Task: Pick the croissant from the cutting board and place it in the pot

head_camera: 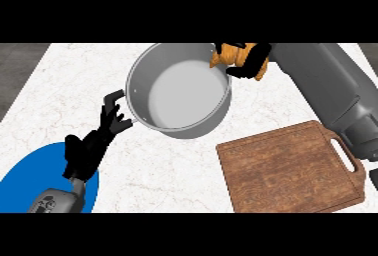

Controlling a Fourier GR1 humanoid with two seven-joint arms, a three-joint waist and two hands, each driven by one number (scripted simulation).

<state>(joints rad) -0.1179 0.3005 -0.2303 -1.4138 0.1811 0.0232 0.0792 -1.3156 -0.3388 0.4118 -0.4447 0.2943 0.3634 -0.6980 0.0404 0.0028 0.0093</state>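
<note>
Croissant over the pot's rim!
Right hand [249, 62] curls around the croissant [227, 54] at the pot's [177, 90] far edge; left hand [103, 132] rests relaxed beside its handle.

A blue round plate [29, 180] lies just below and to the left of the left hand [85, 150], cut off by the view's lower edge. The white marbled counter [170, 170] spreads under this hand and to its right. A dark grey strip [18, 65] lies beyond the counter's edge, up and left of the hand.
</note>
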